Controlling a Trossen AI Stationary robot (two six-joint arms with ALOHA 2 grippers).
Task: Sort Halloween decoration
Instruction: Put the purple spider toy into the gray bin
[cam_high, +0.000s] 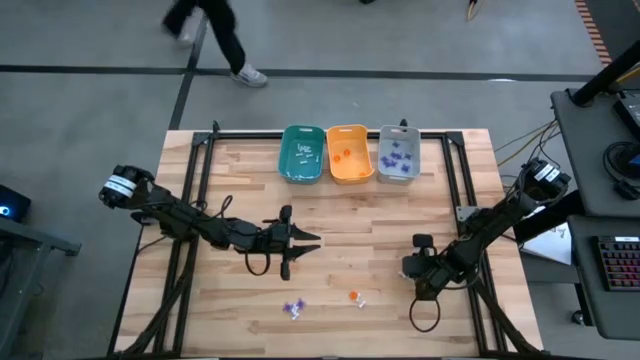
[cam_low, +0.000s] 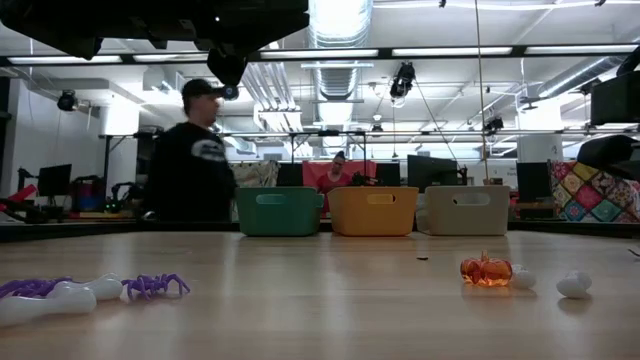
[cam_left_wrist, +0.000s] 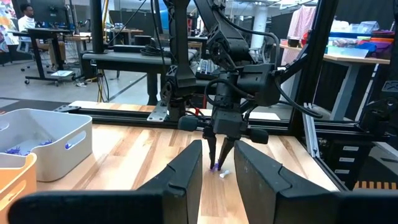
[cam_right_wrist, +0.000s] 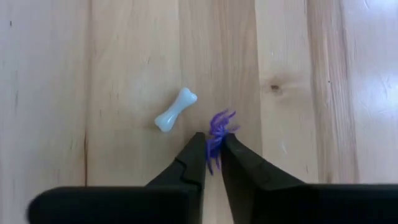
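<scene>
Halloween decoration pieces are spread over the worktop. The one in play, a purple spider, lies on the wood just beside a white bone, and the right end effector grasps it, the fingertips pinched on the spider's near legs. More trinkets sit near the front edge: a purple and white cluster and an orange pumpkin with white bits close by. At the back stand a teal bin, an orange bin and a grey bin; the grey one already holds purple pieces, so it is the likely target.

The left end effector hangs over mid-worktop with a narrow gap between its fingers and nothing in it.

To do this step well, the grip looks thin, on the legs rather than the body, so a straight, slow lift is wise. Rising clear before travelling should keep the bone from being dragged along. Release should come only once the spider is well inside the bin walls.
</scene>
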